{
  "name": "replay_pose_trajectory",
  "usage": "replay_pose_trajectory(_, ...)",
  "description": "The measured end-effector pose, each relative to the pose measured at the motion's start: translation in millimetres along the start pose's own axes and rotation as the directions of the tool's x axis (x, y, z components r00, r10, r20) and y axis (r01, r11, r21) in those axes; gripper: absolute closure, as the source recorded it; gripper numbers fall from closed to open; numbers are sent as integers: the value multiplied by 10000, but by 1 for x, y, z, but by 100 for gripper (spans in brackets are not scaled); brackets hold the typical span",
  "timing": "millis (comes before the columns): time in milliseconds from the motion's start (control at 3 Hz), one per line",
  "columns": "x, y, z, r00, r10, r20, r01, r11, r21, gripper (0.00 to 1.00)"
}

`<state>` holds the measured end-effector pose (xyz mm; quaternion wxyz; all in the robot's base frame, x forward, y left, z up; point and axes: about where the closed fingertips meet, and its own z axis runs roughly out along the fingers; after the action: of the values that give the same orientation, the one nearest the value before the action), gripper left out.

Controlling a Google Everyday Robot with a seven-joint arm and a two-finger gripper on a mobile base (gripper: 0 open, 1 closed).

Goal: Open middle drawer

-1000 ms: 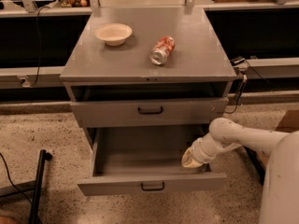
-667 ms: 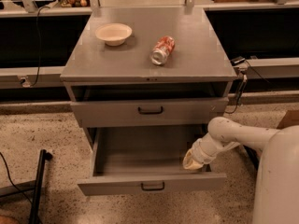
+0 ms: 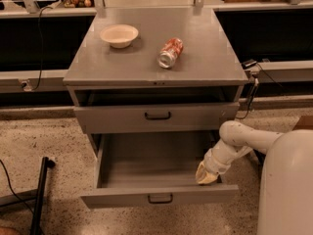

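Observation:
The middle drawer (image 3: 146,168) is a grey metal drawer, pulled far out of the cabinet and empty inside. Its small black bar handle (image 3: 160,198) sits at the centre of the front panel. My gripper (image 3: 205,175) is inside the drawer at its right front corner, just behind the front panel, on a white arm that reaches in from the right. The top drawer (image 3: 157,117) above has its own black handle and stands slightly out. The lowest drawer is hidden under the open one.
A cream bowl (image 3: 119,35) and a red can (image 3: 170,53) lying on its side rest on the cabinet top (image 3: 205,58). A black stand leg (image 3: 40,192) lies on the floor at the left. My white body (image 3: 288,185) is at the right.
The gripper has moved slightly toward the front and the middle drawer has slid a little further out. The bowl and can have not moved.

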<state>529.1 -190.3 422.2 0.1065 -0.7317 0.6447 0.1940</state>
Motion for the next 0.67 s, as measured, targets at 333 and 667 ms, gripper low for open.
replay_pose_trajectory(333,2,19,-7,9962,-235,841,291,9974,-656,100)
replay_pose_trajectory(667,-6,43,-18,9790,-706,1914,906,9910,-981,100)
